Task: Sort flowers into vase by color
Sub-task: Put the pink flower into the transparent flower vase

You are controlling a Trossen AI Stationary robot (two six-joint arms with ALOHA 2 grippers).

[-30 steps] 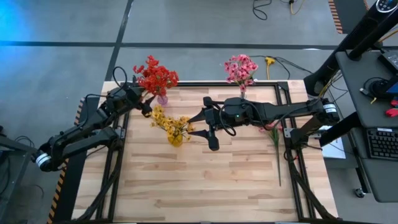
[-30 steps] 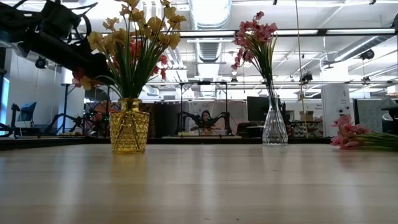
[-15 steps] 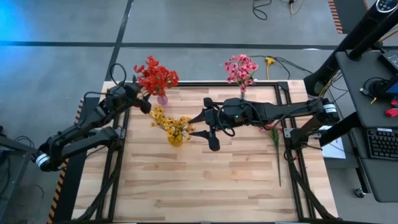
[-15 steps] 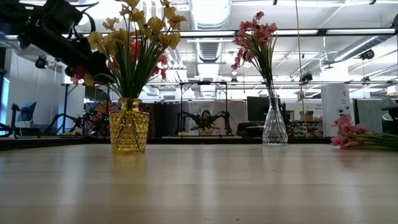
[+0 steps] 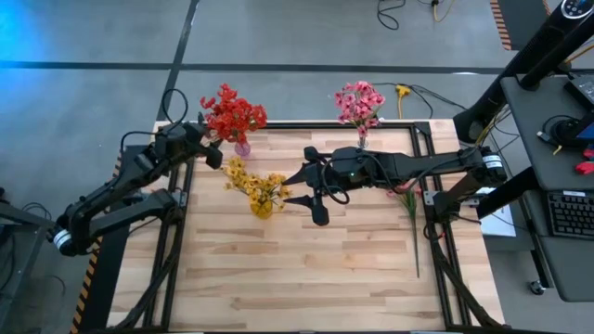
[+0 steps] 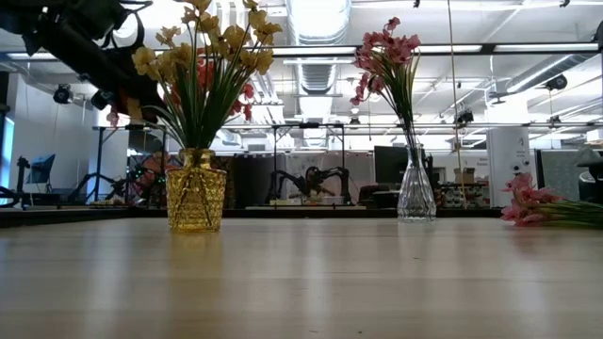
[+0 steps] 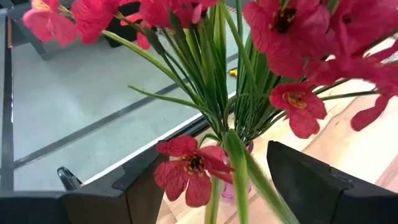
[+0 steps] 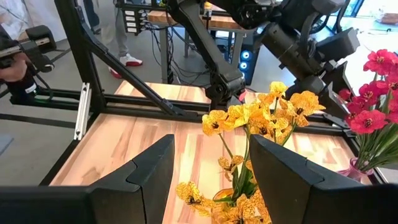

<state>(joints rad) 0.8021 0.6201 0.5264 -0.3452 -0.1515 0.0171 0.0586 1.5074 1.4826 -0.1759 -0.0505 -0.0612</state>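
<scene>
Tool status, left arm: the left tool [image 5: 212, 153] sits at the far left corner of the tabletop [image 5: 306, 269], just beside the red flowers [image 5: 232, 113]. In the left wrist view its fingers [image 7: 317, 180] stand wide apart with a green stem and one red blossom between them; contact with either finger cannot be confirmed. The red flowers stand in a small vase [image 5: 242, 148] near the tabletop's far edge.

Tool status, right arm: the right tool [image 5: 309, 190] hangs over the tabletop centre, just right of the yellow flowers [image 5: 252, 184]. Its fingers [image 8: 283, 168] are spread apart and hold nothing; the yellow blossoms show between them, farther off.

Flower positions:
- Yellow flowers stand upright in an amber vase [image 6: 196, 191], left of centre.
- Pink flowers [image 5: 359, 102] stand in a clear vase [image 6: 415, 193] at the far edge, right of centre.
- One pink sprig [image 5: 411, 209] lies flat near the right edge, stem running toward the near side, partly under the right arm.

Clearance: the near half of the tabletop is clear except for the pink sprig's stem at the right. The dark frame rails [image 5: 176, 232] run along the left and right edges.
</scene>
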